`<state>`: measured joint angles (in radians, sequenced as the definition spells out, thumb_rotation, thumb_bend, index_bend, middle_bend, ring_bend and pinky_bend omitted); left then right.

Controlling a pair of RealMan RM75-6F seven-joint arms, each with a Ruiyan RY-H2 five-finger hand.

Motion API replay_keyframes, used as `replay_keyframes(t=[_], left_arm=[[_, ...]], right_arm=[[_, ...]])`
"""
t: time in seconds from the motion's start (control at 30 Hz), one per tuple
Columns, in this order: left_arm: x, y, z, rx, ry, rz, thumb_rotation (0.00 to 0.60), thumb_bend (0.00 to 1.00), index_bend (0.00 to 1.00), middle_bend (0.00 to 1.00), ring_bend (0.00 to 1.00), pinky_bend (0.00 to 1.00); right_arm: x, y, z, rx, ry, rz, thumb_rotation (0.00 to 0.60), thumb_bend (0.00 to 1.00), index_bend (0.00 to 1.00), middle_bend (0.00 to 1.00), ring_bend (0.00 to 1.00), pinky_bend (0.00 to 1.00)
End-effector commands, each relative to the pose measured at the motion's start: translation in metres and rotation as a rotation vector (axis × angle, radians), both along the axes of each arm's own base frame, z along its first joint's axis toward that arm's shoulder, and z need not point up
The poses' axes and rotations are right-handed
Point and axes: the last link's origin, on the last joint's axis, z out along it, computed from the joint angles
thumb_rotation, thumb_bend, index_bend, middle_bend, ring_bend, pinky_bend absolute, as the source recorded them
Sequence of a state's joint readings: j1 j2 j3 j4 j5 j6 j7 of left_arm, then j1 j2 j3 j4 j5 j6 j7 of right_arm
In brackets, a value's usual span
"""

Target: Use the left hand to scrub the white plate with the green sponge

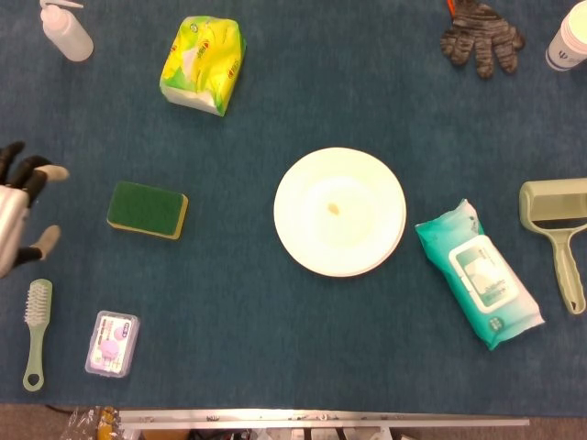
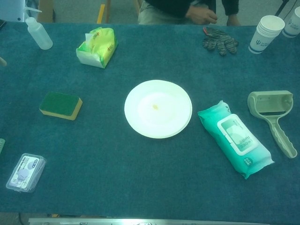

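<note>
The white plate [image 1: 339, 211] [image 2: 158, 108] lies flat near the table's middle with a small yellowish spot at its centre. The green sponge [image 1: 147, 209] [image 2: 61, 105], green on top with a yellow base, lies to the plate's left. My left hand [image 1: 20, 206] shows at the left edge of the head view, fingers spread and empty, a short way left of the sponge and apart from it. In the chest view only a fingertip [image 2: 2, 61] shows at the left edge. My right hand is in neither view.
A yellow tissue pack [image 1: 202, 64], a squeeze bottle [image 1: 66, 32], a small brush [image 1: 35, 334] and a clear case [image 1: 112, 343] lie on the left. A wipes pack [image 1: 477, 275], a lint roller [image 1: 557, 229], a glove [image 1: 481, 38] and paper cups [image 2: 265, 33] are on the right. A person sits at the far edge.
</note>
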<state>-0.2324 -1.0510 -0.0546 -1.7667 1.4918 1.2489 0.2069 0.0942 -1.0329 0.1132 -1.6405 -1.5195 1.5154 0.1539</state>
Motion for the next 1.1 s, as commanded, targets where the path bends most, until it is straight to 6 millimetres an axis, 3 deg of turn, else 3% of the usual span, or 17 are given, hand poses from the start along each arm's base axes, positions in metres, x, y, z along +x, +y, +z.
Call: replay_keyframes(t=[0.03, 0.2, 0.33, 0.57, 1.1], left_arm=[[0.001, 0.011, -0.015, -0.060, 0.042, -0.028, 0.579, 0.26, 0.27, 0.23, 0.10, 0.11], [0.000, 0.023, -0.034, -0.128, 0.095, -0.049, 0.549, 0.26, 0.26, 0.20, 0.09, 0.11], [-0.004, 0.033, -0.050, -0.182, 0.146, -0.055, 0.600, 0.26, 0.22, 0.16, 0.08, 0.11], [-0.006, 0.047, -0.072, -0.262, 0.207, -0.042, 0.600, 0.26, 0.12, 0.12, 0.06, 0.10], [-0.017, 0.059, -0.093, -0.314, 0.309, 0.032, 0.600, 0.26, 0.14, 0.09, 0.05, 0.10]], right_arm=[[0.000, 0.000, 0.001, -0.002, 0.003, -0.002, 0.586, 0.32, 0.30, 0.32, 0.21, 0.40], [0.000, 0.000, 0.002, -0.007, 0.010, -0.007, 0.587, 0.33, 0.30, 0.31, 0.21, 0.40], [-0.001, -0.001, 0.001, -0.005, 0.014, -0.012, 0.587, 0.32, 0.30, 0.31, 0.21, 0.40], [-0.004, -0.002, 0.000, -0.006, 0.017, -0.025, 0.587, 0.32, 0.30, 0.32, 0.21, 0.40], [-0.012, -0.005, 0.000, -0.006, 0.018, -0.042, 0.587, 0.32, 0.30, 0.31, 0.21, 0.40]])
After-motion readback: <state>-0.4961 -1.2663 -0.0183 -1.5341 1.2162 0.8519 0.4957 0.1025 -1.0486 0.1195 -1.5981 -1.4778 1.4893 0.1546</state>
